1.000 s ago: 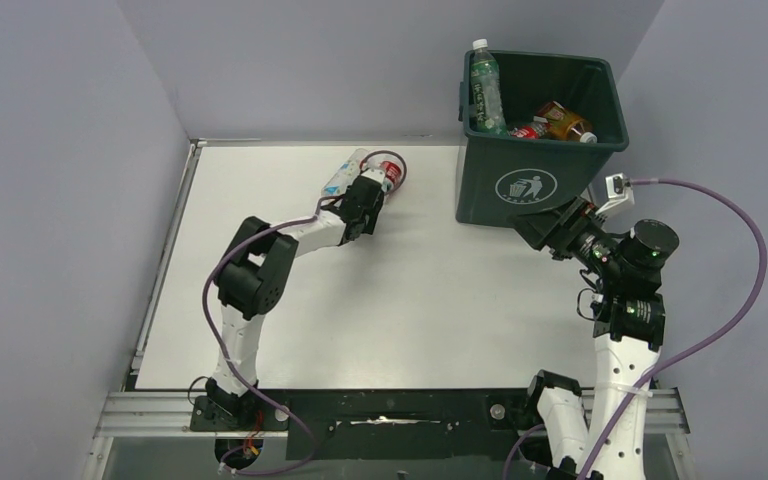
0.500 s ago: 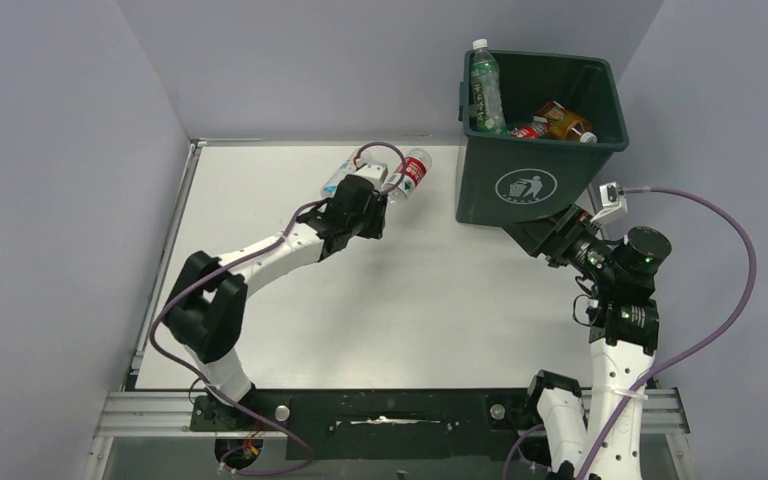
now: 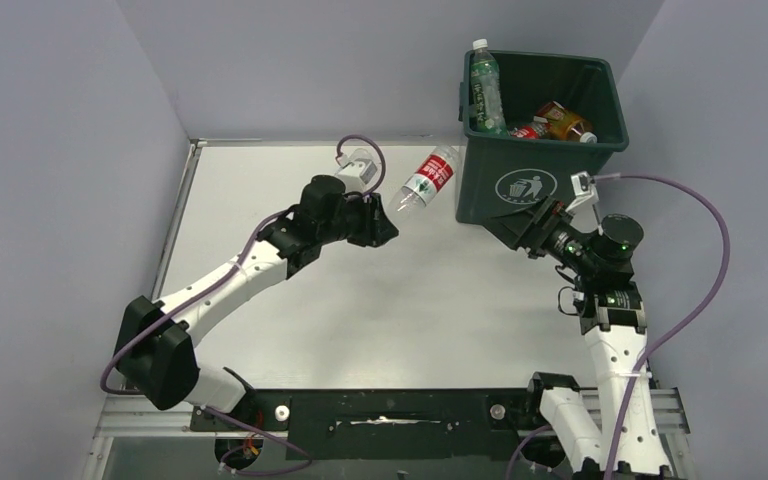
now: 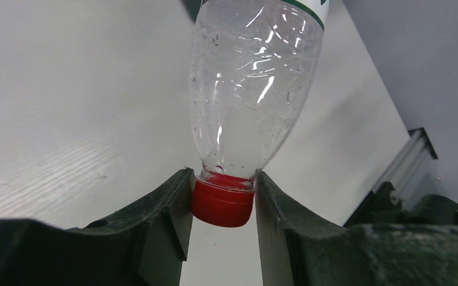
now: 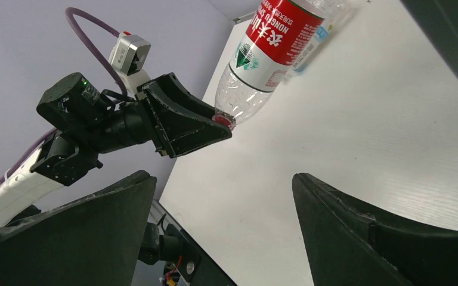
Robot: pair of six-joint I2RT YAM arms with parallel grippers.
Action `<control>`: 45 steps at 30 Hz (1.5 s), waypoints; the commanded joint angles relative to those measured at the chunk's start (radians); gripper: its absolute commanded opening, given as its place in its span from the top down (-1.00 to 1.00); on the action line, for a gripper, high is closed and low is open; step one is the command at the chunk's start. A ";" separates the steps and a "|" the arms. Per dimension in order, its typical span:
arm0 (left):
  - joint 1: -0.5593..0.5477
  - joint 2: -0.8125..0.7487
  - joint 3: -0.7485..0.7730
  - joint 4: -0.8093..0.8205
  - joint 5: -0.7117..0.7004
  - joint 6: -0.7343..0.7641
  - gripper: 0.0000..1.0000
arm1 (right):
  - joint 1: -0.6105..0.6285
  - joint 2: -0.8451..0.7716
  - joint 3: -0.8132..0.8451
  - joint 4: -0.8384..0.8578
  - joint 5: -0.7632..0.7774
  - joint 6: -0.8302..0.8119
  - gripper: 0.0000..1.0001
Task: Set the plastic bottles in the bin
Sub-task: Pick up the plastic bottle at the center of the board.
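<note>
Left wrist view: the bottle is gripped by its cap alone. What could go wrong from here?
1. The left gripper pinches only the red cap of the red-label bottle. The long body sticks out, so it may pivot or slip free.
2. The bottle's far end is close beside the bin; a swing could strike the wall.
3. A green-label bottle pokes above the rim and might get knocked out.

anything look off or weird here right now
Two things. The left gripper holds the red-labelled bottle by its red cap alone, body tilted out toward the bin, a thin grip. In the bin, a green-labelled bottle stands on end against the left wall, its top poking above the rim.
</note>
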 commanded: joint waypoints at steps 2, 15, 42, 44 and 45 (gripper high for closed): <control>-0.006 -0.069 -0.050 0.158 0.253 -0.162 0.35 | 0.126 0.070 0.017 0.171 0.115 0.044 -0.78; -0.047 -0.173 -0.140 0.366 0.399 -0.365 0.31 | 0.250 0.205 0.084 0.244 0.243 0.043 -0.86; -0.187 -0.106 -0.143 0.427 0.477 -0.411 0.31 | 0.342 0.142 0.117 0.247 0.369 0.057 -0.95; -0.193 -0.110 -0.150 0.434 0.477 -0.418 0.31 | 0.342 0.157 0.133 0.230 0.367 0.049 -0.92; -0.193 -0.113 -0.153 0.435 0.476 -0.421 0.31 | 0.343 0.162 0.140 0.225 0.362 0.044 -0.89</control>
